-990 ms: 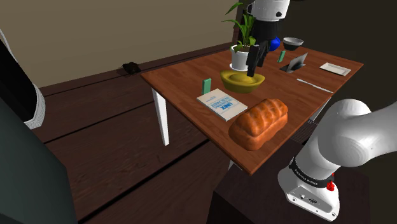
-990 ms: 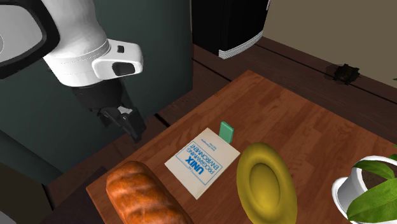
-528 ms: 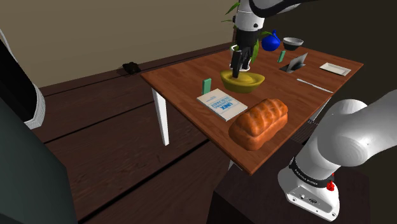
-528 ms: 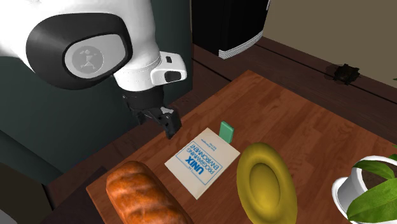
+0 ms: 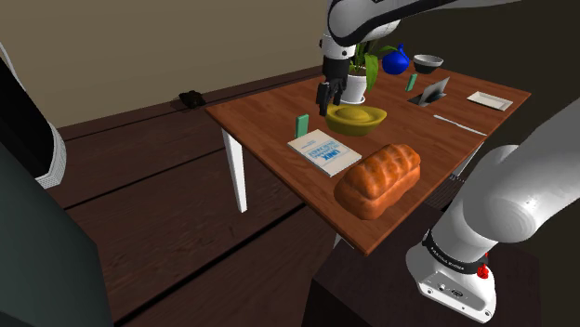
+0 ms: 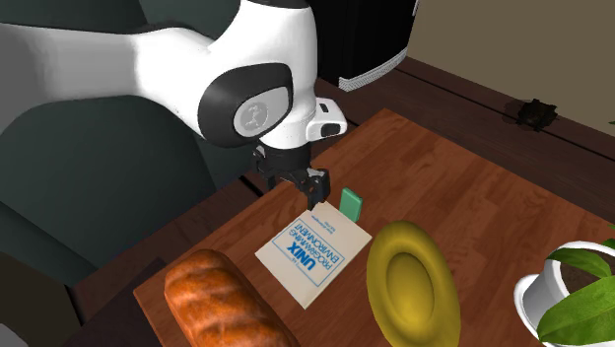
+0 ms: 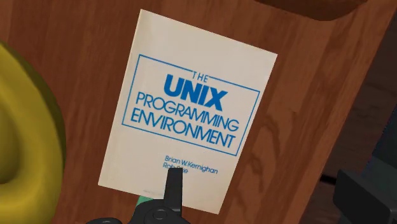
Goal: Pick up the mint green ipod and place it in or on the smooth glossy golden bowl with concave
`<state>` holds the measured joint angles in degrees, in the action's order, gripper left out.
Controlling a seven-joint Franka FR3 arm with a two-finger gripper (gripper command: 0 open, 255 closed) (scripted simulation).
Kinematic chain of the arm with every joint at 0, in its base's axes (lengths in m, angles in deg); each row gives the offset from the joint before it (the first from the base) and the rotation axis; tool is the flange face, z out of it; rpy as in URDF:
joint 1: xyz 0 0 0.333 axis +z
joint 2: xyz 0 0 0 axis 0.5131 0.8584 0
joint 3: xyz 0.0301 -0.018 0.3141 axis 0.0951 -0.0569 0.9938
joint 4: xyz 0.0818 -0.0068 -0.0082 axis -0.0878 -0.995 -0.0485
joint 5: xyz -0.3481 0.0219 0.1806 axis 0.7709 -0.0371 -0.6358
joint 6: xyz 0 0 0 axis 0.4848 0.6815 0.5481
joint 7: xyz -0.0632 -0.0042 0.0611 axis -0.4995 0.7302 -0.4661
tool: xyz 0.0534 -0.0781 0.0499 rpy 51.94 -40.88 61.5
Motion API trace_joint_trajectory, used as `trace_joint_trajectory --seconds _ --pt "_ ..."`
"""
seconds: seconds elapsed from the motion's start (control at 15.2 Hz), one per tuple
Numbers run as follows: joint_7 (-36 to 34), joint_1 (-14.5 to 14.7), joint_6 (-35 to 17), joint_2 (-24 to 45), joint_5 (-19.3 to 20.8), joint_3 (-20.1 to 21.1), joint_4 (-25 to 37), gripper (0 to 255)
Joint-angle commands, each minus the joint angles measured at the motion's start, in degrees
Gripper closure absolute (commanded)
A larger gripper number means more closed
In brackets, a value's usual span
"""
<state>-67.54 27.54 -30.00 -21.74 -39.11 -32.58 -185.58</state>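
The black gripper (image 6: 312,188) is held low over the wooden table (image 6: 463,187), fingers spread apart, with nothing gripped. The mint green iPod (image 6: 351,204) is stood upright just beside it, at the white book's (image 6: 313,248) short edge. The yellow bowl (image 6: 409,286) is set near the book's long edge, a strip of bare wood between. Open wood is left beyond the iPod.

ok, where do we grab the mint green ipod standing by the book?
Probably the top edge of the ipod, from straight above, pinching across its two flat faces: it stands upright as a thin slab, with the book lying close beside its base.
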Motion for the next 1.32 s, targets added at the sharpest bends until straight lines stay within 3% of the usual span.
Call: trace_joint_trajectory --seconds 0.0,0.46,0.86,1.25 --pt "1.04 -0.15 -2.34 4.11 -0.47 -0.69 1.90 0" --pt "5.33 -1.15 -7.15 19.61 -3.49 -2.45 12.76 0" --pt "8.56 -2.91 -8.31 32.73 -6.56 -2.68 24.71 0" --pt "8.88 -3.04 -12.25 34.84 -7.05 -2.44 22.84 0"
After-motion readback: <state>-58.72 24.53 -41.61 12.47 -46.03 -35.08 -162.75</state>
